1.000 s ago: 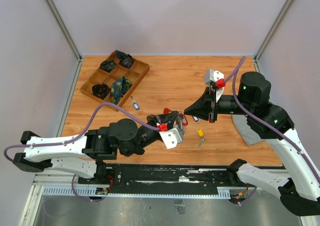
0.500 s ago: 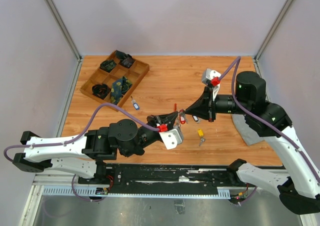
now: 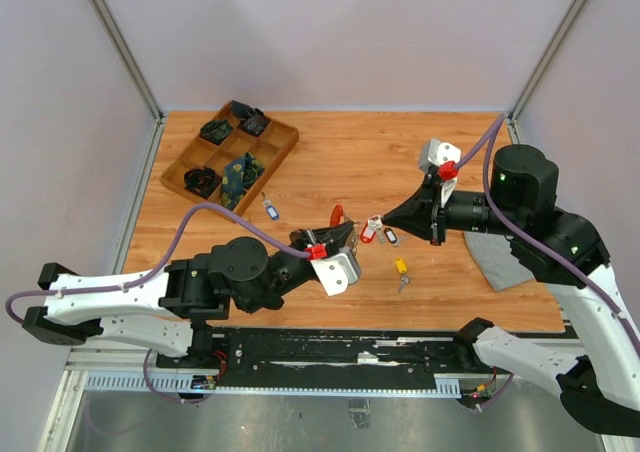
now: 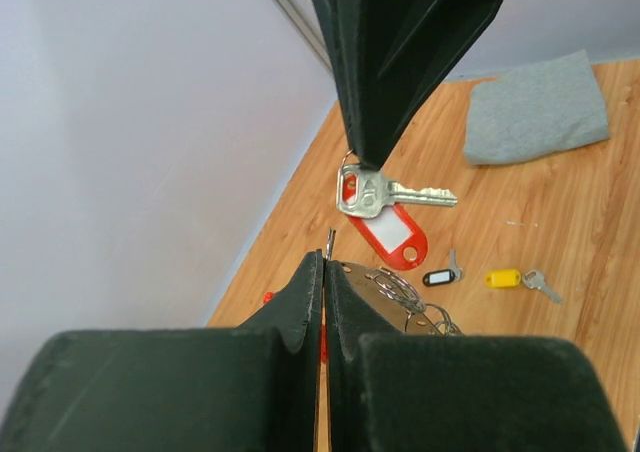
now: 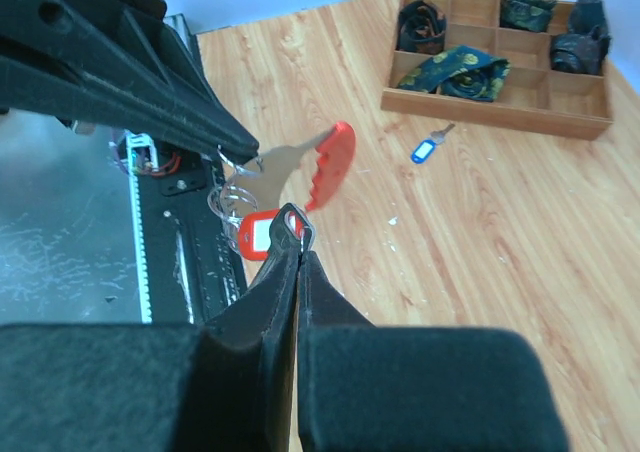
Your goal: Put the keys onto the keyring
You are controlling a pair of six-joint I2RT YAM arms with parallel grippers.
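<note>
– Nearest me on the table [image 3: 340, 162], the yellow key [image 3: 400, 266] lies loose, with only its tag's ring through its head.

– And the arms?

– Just beyond it, lifted off the wood, my left jaws are pinched tight on the keyring [image 5: 328, 160]. Its red curve points up and the glittery loops hang beside the tips. My right jaws face them, squeezed closed on the small ring at the head of the red key [image 4: 372, 194], its red tag dangling underneath.

– Threaded yet?

– I'd judge not. The left wrist view shows a gap between key and keyring, near each other but apart. By my reckoning no key is on so far, and lining this one up with a loop is the step in hand.

– What's left after that?

– The yellow one, plus a black-tagged key [image 4: 440, 277] on the table under my right arm. A blue-tagged key [image 3: 270, 210] sits farther off, near the tray [image 5: 500, 115]. A grey cloth [image 4: 540, 107] lies off to the right.

– Anything you can't make out?

– Where my left jaws actually bite the keyring, since their own tips cover it. From the right wrist the loops and the red tag overlap, so I can't tell from there whether they touch. Overhead, the loops are too small to read, and so are the tray's dark contents.
</note>
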